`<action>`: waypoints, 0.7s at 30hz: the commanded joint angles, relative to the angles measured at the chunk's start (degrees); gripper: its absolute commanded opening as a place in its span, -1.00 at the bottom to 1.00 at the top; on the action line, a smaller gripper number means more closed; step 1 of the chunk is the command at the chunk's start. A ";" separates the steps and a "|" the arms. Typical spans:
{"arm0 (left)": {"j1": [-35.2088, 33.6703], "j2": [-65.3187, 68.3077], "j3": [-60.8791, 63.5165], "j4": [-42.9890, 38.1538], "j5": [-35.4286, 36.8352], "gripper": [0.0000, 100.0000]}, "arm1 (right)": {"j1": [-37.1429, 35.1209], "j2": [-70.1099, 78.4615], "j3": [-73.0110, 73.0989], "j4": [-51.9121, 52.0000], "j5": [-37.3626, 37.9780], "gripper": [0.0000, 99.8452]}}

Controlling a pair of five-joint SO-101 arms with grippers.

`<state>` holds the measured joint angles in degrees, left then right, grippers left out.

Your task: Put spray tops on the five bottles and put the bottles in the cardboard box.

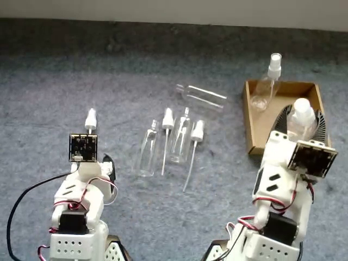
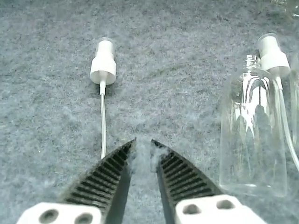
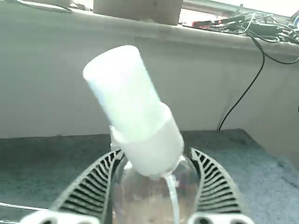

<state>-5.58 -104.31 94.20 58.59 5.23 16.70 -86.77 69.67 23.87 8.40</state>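
A bottle (image 1: pixel 263 92) leans in the box (image 1: pixel 288 89), right of the loose bottles (image 1: pixel 147 152).

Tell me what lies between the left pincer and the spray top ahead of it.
Only bare carpet, plus the dip tube of that spray top running back beside the left pincer, per left wrist view.

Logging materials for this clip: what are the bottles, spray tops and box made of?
Bottles: clear glossy plastic, possibly glass; carpet shows through, with highlights.
Spray tops: white opaque plastic, smooth, with thin tubes.
Box: likely cardboard; dull brown walls.
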 commanded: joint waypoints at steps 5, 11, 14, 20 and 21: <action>-0.40 -0.57 -0.31 0.18 -0.18 -0.99 | 5.23 26.33 -15.25 -10.33 0.09 -0.79; -0.31 -0.57 1.80 -0.18 -0.26 -0.99 | 6.29 41.54 -15.87 -24.84 0.09 -0.79; -0.31 -0.57 2.86 -1.93 -0.26 -0.99 | 6.55 48.22 -15.87 -30.46 0.09 -0.79; -0.31 -0.57 2.86 -2.29 -0.26 -0.99 | 6.55 62.73 -16.48 -41.27 0.09 -0.79; -0.31 -0.57 2.86 -2.29 -0.26 -0.99 | 6.55 65.01 -16.84 -42.68 0.09 -0.79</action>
<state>-5.58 -104.31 95.87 57.71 5.23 22.51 -26.20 57.45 -13.76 8.40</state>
